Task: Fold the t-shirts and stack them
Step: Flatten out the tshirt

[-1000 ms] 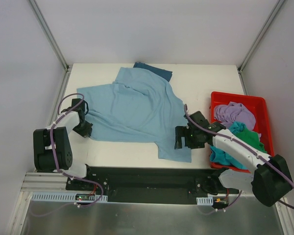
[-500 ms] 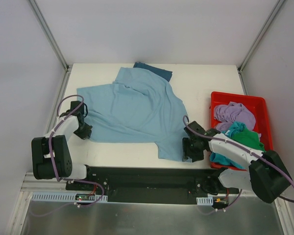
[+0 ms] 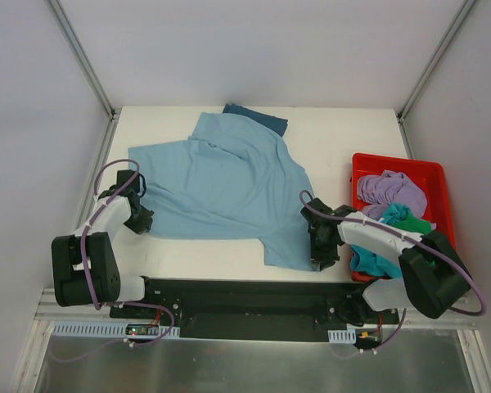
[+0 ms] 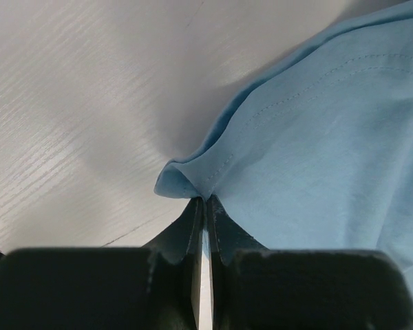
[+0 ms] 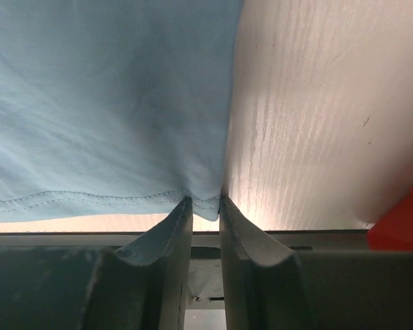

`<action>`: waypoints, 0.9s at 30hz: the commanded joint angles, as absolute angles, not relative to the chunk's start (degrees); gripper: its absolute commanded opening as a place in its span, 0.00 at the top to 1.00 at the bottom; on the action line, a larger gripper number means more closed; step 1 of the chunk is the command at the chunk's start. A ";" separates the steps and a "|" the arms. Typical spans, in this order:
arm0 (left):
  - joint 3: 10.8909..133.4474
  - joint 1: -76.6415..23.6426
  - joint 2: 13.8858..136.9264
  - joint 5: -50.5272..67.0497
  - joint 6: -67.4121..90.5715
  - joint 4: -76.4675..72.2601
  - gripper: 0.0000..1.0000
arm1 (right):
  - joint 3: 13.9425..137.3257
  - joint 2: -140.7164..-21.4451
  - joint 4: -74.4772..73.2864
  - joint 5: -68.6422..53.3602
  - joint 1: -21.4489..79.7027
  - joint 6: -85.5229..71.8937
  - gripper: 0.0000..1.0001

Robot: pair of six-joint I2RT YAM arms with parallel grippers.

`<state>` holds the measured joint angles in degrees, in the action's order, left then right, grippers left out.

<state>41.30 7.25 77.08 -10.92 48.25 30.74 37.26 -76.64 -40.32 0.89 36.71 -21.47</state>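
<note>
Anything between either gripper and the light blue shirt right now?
Nothing visible. The left fingers are pinched shut on a hem corner of the light blue shirt at its left edge. The right fingers sit either side of its near hem corner, with a narrow gap between them.

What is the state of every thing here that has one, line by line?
light blue t-shirt, spread out, wrinkled, not folded.
dark blue t-shirt, mostly covered by the light blue one.
red bin, holds crumpled shirts.
left end effector, shut on the light blue t-shirt's edge.
right end effector, nearly closed around its hem corner; grip unclear.
</note>
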 commanded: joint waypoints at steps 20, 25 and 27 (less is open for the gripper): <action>42.18 7.82 69.09 -8.09 46.84 31.73 1.00 | 38.49 -71.22 -26.37 9.13 39.38 -22.25 1.00; 47.36 7.56 60.14 -5.09 45.97 31.99 1.00 | 46.83 -61.10 -23.30 16.95 38.76 -14.25 1.00; 50.96 7.56 56.09 -5.89 45.97 31.99 1.00 | 51.05 -59.07 -21.28 19.50 37.36 -12.23 1.00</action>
<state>43.55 7.25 63.83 -6.48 47.00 31.92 42.04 -64.75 -30.11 10.57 39.03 -18.35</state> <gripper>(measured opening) 0.008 0.009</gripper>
